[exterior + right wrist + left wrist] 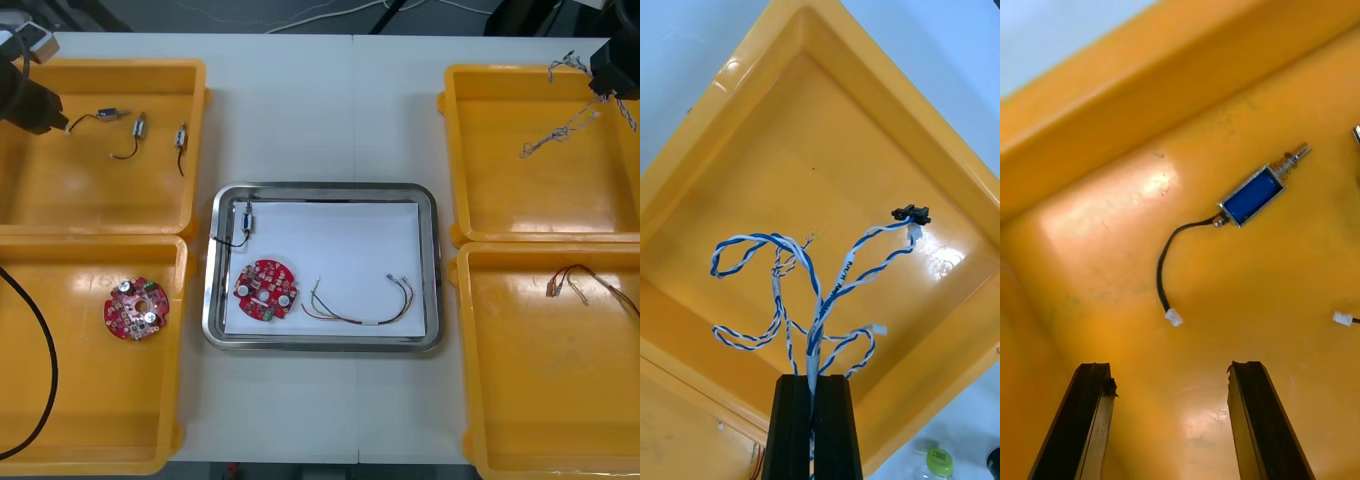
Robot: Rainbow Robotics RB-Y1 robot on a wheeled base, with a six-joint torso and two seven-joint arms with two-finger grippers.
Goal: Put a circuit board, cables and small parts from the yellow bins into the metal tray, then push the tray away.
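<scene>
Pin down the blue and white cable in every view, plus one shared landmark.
Front view: blue and white cable trails from the right tool over the far right yellow bin.
Right wrist view: clamped between that tool's fingers, over the same bin.
Left wrist view: left bin with small metal part.
Landmark: far right bin.

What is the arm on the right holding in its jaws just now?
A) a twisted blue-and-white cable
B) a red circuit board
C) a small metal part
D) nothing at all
A: the right jaws are shut on the blue-and-white cable, its loose ends spreading out over a bin.
</scene>
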